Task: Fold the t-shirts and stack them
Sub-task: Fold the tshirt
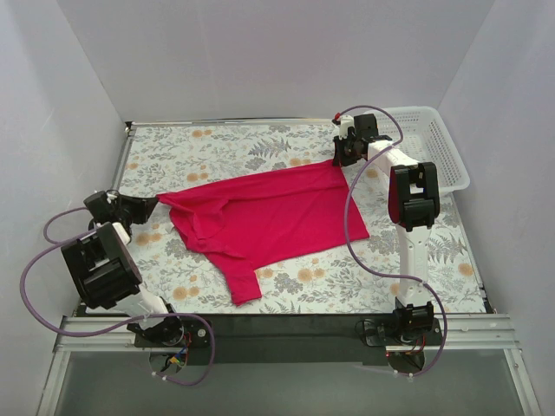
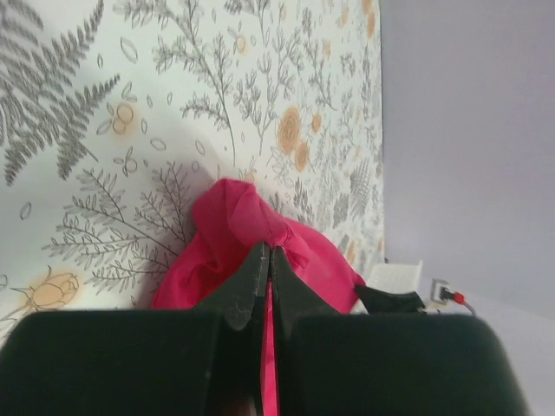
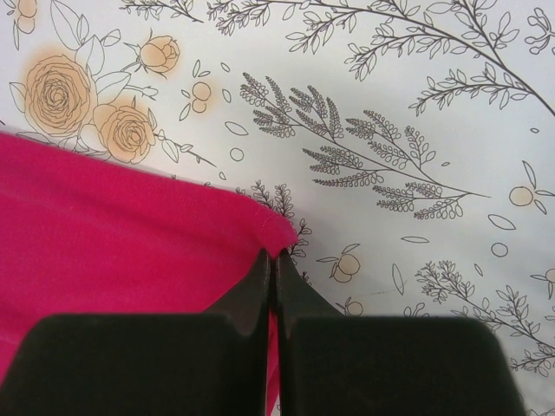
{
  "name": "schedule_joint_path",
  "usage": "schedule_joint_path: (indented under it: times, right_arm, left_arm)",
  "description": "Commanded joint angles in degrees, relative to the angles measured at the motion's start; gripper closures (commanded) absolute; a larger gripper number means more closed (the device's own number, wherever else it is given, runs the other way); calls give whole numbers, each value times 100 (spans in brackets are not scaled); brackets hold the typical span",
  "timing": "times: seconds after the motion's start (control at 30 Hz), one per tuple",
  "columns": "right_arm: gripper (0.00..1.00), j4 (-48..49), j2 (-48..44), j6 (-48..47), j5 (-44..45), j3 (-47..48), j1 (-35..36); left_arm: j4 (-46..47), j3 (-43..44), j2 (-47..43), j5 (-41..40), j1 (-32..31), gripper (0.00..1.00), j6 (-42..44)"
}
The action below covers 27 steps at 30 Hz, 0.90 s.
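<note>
Elbow folded, left gripper (image 1: 153,206) clamps the left end of the wrinkly magenta-red cloth t-shirt (image 1: 269,221); right gripper (image 1: 340,159), stretched forward, clamps its far corner.

The top external view looks steeply down from above the near edge over the whole floral table (image 1: 286,143). Each wrist view sits close over it, looking past its own black fingers (image 2: 245,290) at a magenta t-shirt (image 1: 269,212) edge the overhead also shows

T-shirt (image 1: 277,217) matt wrinkly cloth; table cover (image 1: 217,147) smooth matt; basket (image 1: 447,152) plastic mesh
</note>
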Motion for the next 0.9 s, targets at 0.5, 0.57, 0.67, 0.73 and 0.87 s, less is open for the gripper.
schedule_joint_path:
  times: [0.5, 0.57, 0.67, 0.73, 0.87]
  right_arm:
    - [99, 148, -117, 54, 227, -5, -82]
    - [99, 148, -117, 71, 218, 13, -82]
    - [99, 148, -82, 89, 218, 74, -73]
    - [99, 148, -64, 115, 218, 110, -82]
    - [99, 140, -20, 115, 183, 154, -73]
  left_arm:
    - [-1090, 1193, -108, -1025, 20, 89, 1265]
    - [-1222, 1502, 234, -806, 20, 87, 1283]
    - [-1301, 2021, 552, -515, -6, 85, 1265]
    - [-1433, 2276, 780, -427, -24, 83, 1353]
    - [-1416, 2049, 728, -365, -50, 79, 1468]
